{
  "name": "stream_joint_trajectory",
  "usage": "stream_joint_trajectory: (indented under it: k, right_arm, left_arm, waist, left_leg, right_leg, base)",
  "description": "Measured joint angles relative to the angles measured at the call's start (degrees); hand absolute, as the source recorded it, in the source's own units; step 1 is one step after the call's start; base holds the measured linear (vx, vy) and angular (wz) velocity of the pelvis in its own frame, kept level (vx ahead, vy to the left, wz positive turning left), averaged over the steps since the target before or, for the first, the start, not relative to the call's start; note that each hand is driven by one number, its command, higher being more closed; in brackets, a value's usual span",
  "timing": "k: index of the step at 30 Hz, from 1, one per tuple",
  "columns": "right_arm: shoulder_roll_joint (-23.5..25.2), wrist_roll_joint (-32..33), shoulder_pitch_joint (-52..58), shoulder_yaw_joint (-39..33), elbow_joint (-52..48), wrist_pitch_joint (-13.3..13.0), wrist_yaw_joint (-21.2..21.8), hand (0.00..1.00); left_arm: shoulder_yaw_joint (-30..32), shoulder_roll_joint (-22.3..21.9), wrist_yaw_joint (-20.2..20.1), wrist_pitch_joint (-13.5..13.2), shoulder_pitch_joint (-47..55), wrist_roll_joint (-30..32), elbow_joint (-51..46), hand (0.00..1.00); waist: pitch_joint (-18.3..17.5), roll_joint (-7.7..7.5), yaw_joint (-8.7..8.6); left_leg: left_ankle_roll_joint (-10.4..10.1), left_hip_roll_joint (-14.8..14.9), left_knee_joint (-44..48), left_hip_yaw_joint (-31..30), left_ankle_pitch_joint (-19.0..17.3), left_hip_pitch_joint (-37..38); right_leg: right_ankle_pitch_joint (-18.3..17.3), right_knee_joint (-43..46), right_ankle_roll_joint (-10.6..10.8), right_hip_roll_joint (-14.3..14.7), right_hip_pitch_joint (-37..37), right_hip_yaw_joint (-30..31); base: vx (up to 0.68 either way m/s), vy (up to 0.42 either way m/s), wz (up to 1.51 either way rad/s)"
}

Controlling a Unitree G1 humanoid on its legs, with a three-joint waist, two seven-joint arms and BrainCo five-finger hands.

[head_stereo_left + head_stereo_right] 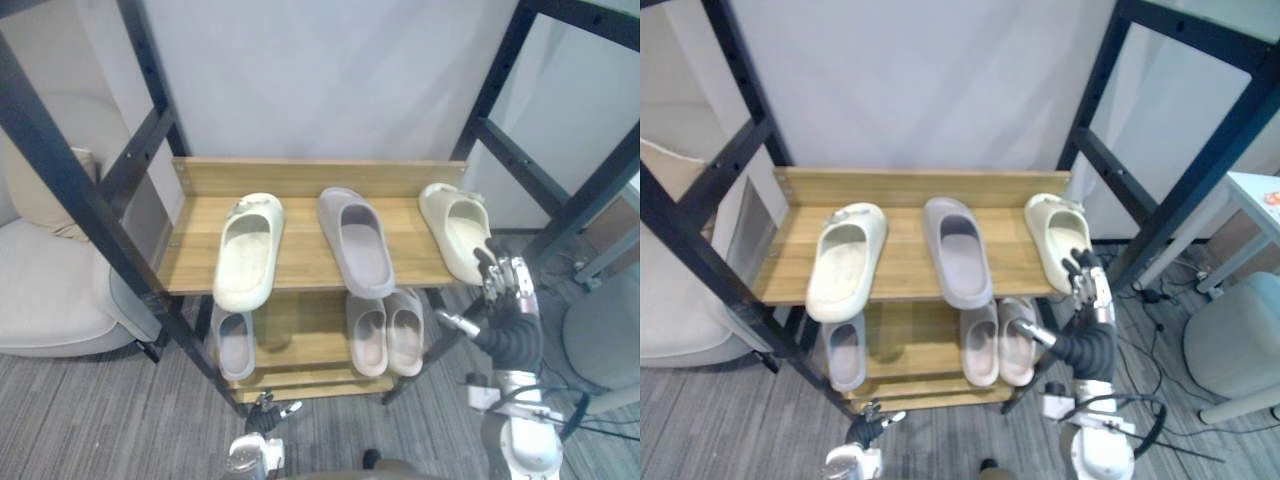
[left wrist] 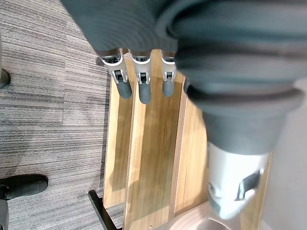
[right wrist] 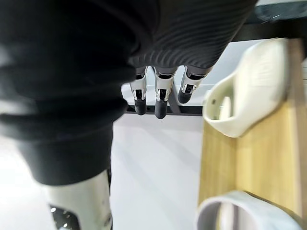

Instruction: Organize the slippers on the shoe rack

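A wooden shoe rack (image 1: 300, 178) has more than two shelves. The top shelf holds a cream slipper (image 1: 248, 250) at left, a grey slipper (image 1: 356, 240) in the middle and a second cream slipper (image 1: 455, 230) at right. Below lie a grey slipper (image 1: 234, 342) and a pale pair (image 1: 385, 330). My right hand (image 1: 505, 285) is raised at the front right corner of the top shelf, just short of the right cream slipper (image 3: 249, 91), fingers (image 3: 160, 98) straight and empty. My left hand (image 1: 262, 410) hangs low in front of the rack's base, fingers (image 2: 141, 86) straight over the bottom boards (image 2: 148, 158).
Black metal frame posts (image 1: 70, 190) slant past both sides of the rack. A beige armchair (image 1: 50, 280) stands to the left. A pale round stool (image 1: 1240, 340) and a white table corner (image 1: 1260, 195) are at the right. Grey carpet (image 1: 100, 420) covers the floor.
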Motion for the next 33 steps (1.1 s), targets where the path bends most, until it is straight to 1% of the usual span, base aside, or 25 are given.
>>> stream_joint_trajectory:
  k: [3,8,9,10,12,14,20,21,22,25,27,29,33]
  right_arm:
    - [-0.02,0.01,-2.29,-1.9,1.39,0.04,-0.46,0.0]
    - [-0.48,0.22,-8.62,-3.59,8.76,0.61,-0.65,0.0]
    - [-0.88,0.24,-9.4,-3.59,9.51,0.78,-0.65,0.0]
    - [-2.57,0.25,-13.61,-3.61,12.65,1.32,-0.65,0.0]
    - [-3.12,0.26,-16.23,-3.61,15.04,1.69,-0.65,0.0]
    - [-4.11,0.26,-17.78,-3.59,16.95,1.88,-0.65,0.0]
    - [-6.04,0.22,-23.27,-3.39,22.57,2.89,-0.51,0.0]
    - [-6.69,0.2,-24.21,-3.37,23.36,3.55,-0.48,0.0]
    - [-6.83,0.17,-24.75,-3.38,23.83,3.68,-0.42,0.0]
    - [-6.93,0.16,-26.42,-3.37,26.06,4.1,-0.23,0.0]
    - [-7.14,0.16,-27.23,-3.37,27.54,4.37,-0.13,0.0]
    - [-7.58,0.14,-28.84,-3.05,29.59,4.7,-0.02,0.0]
    - [-8.68,0.11,-31.32,-2.15,31.55,5.28,0.04,0.0]
  left_arm:
    - [-0.06,0.23,-0.09,0.01,0.03,0.43,0.02,0.0]
    - [-0.15,1.0,-0.28,0.01,0.03,0.82,0.06,0.0]
    - [-0.17,1.13,-0.41,0.0,0.03,0.82,0.07,0.0]
    - [-0.94,1.57,-1.05,0.0,0.05,0.81,0.1,0.0]
    - [-1.92,2.33,-1.1,-0.01,0.05,0.77,0.19,0.0]
    - [-2.85,2.87,-1.13,-0.03,0.03,0.77,0.28,0.0]
    - [-2.89,3.55,-1.16,-0.05,0.0,0.75,0.49,0.0]
    - [-2.9,3.63,-1.16,-0.06,-0.03,0.74,0.49,0.0]
    - [-2.94,3.84,-1.16,-0.06,-0.09,0.73,0.54,0.0]
    - [-4.57,5.16,-1.18,-0.07,-1.0,0.21,1.56,0.0]
    - [-4.63,5.52,-1.2,-0.06,-1.35,-0.24,1.7,0.0]
    - [-4.53,5.83,-1.17,-0.03,-2.06,-0.44,2.33,0.0]
    - [-4.54,5.78,-1.15,-0.04,-2.84,-0.87,2.44,0.0]
  waist:
    - [-0.03,-0.05,-0.01]
    - [-0.01,-0.02,-0.07]
    - [-0.01,-0.03,-0.06]
    - [-0.01,-0.03,-0.05]
    - [0.0,-0.02,-0.05]
    - [0.0,-0.02,-0.03]
    - [0.02,-0.02,0.02]
    - [0.05,0.0,0.08]
    - [0.11,-0.02,0.11]
    - [0.85,-0.08,0.15]
    - [1.56,-0.18,0.15]
    - [2.12,-0.34,0.4]
    - [3.37,-0.15,0.96]
  left_leg:
    - [0.02,-0.16,0.03,-0.72,0.02,-0.47]
    - [0.08,-0.21,0.02,-1.99,0.08,-1.18]
    - [0.09,-0.23,0.01,-2.22,0.09,-1.25]
    - [0.41,-0.43,-0.11,-3.27,0.34,-1.39]
    - [0.44,-0.57,-0.3,-4.57,0.37,-1.38]
    - [0.45,-0.57,-0.4,-4.73,0.38,-1.39]
    - [0.64,-0.85,-1.05,-5.9,0.64,-1.41]
    - [0.63,-0.86,-1.05,-6.1,0.68,-1.41]
    - [0.63,-0.89,-1.1,-6.12,0.69,-1.42]
    - [0.61,-0.91,-1.19,-6.75,0.7,-1.44]
    - [0.61,-0.93,-1.17,-7.35,0.7,-1.38]
    - [0.55,-0.96,-1.15,-7.75,0.74,-1.48]
    - [0.56,-1.01,-1.2,-7.96,0.74,-1.56]
  right_leg:
    - [0.01,-0.38,0.01,-0.09,0.03,-0.36]
    - [0.02,-1.11,0.0,-0.06,0.07,-1.19]
    - [0.02,-1.19,-0.01,-0.06,0.09,-1.27]
    - [0.08,-1.82,-0.1,-0.05,0.16,-1.36]
    - [0.09,-1.88,-0.11,0.04,0.17,-1.35]
    - [0.08,-1.92,-0.11,0.08,0.17,-1.33]
    - [0.07,-1.94,-0.15,0.07,0.22,-1.08]
    - [0.07,-1.95,-0.15,0.07,0.22,-1.02]
    - [0.1,-2.1,-0.19,0.11,0.27,-1.08]
    - [0.58,-4.1,-0.8,0.25,1.54,-1.28]
    - [0.59,-4.38,-0.82,0.26,1.98,-1.49]
    - [0.9,-5.04,-1.11,0.32,1.96,-1.57]
    - [1.14,-5.38,-1.37,0.31,2.04,-1.49]
  base:
    - [0.02,-0.002,0.1]
    - [0.02,-0.019,0.09]
    - [0.06,-0.035,0.16]
    - [0.06,-0.037,0.13]
    - [0.03,-0.035,0.07]
    - [0.0,0.0,0.0]
    - [0.0,-0.007,0.02]
    - [0.0,-0.02,0.07]
    - [0.0,0.0,0.0]
    - [-0.01,-0.018,0.05]
    - [0.0,-0.025,0.1]
    - [0.01,-0.023,0.07]
    - [0.0,0.0,0.0]
